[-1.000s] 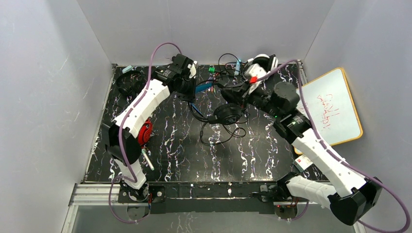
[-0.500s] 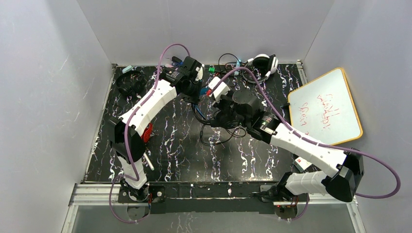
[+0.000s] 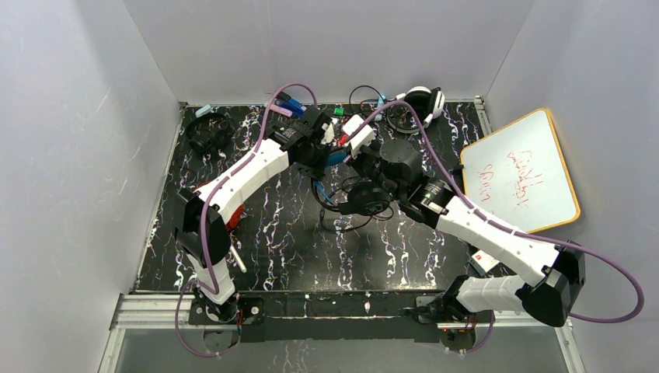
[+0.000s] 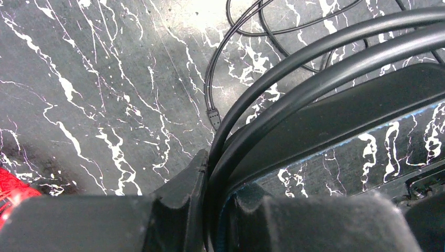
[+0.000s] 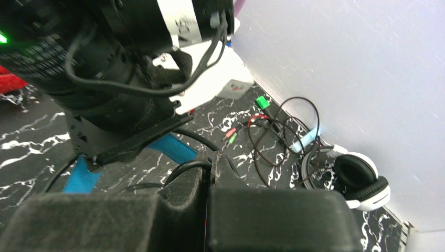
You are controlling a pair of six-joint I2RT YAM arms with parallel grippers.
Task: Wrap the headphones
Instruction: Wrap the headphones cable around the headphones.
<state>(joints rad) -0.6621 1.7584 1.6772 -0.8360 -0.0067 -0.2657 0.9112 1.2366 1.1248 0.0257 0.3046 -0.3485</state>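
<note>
The left gripper (image 4: 212, 210) is clamped on the black headband (image 4: 325, 58) of the black-and-blue headphones (image 3: 365, 198), at the far middle of the surface (image 3: 272, 249). Just beside it, the right gripper (image 5: 208, 176) is pinched together on a thin black cable (image 5: 181, 169).

The bench (image 3: 272, 241) is black with white veining; the headphones (image 3: 365, 198) are black, headband (image 5: 173, 148) blue; the whiteboard (image 3: 544, 140) carries red writing (image 3: 519, 175).

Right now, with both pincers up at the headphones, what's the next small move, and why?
Probably swing the right pincer around the headband for one loop. The left pincer is shut on that headband, the right looks shut on the cable, and slack lies loose on the table.
</note>
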